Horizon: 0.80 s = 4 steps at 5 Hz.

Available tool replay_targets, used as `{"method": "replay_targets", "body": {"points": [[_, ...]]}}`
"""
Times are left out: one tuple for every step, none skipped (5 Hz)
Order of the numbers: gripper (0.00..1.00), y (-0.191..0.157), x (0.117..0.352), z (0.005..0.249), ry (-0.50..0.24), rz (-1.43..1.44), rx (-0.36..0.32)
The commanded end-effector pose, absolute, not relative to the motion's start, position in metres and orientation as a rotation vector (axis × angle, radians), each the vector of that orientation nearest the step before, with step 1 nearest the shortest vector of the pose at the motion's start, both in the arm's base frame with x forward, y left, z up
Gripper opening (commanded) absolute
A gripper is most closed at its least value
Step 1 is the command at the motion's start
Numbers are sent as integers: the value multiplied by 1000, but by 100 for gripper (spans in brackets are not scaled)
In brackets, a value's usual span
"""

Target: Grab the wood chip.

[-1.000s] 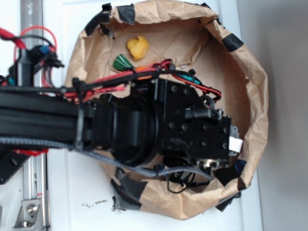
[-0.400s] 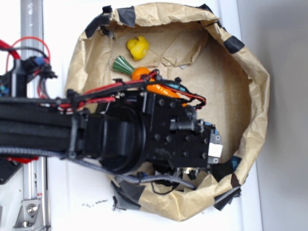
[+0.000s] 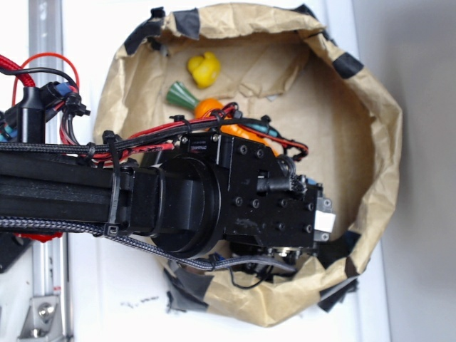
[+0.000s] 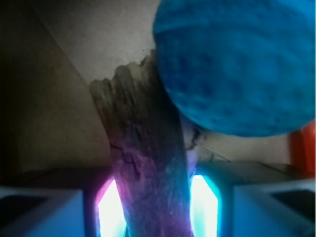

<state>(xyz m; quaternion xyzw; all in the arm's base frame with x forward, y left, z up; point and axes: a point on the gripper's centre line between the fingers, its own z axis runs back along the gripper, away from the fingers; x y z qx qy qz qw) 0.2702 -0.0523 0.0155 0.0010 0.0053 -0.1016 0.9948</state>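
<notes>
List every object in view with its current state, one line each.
wood chip: lying flat between the gripper pads, far end against the blue ball
gripper: pads on both sides of the chip; contact unclear
blue ball: resting by the chip's far end
paper bowl: open, rim rolled and taped
yellow duck: lying in the bowl, untouched
carrot toy: lying flat, partly hidden under the arm

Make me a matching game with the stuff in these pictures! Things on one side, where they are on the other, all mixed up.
Things:
1. wood chip
2. blue ball
3. yellow duck
4. black tape

Places:
A. stuck on the paper rim
B. between the gripper fingers
C. on the paper, near the green thing
D. up against the wood chip's far end

Pairs: 1-B, 2-D, 3-C, 4-A
</notes>
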Motion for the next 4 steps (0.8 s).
{"method": "replay_targets", "body": {"points": [[0, -19, 242, 83, -66, -11, -14], [0, -1, 227, 131, -100, 79, -52], [0, 3, 227, 164, -112, 109, -59], [0, -6, 236, 176, -111, 129, 12]]}}
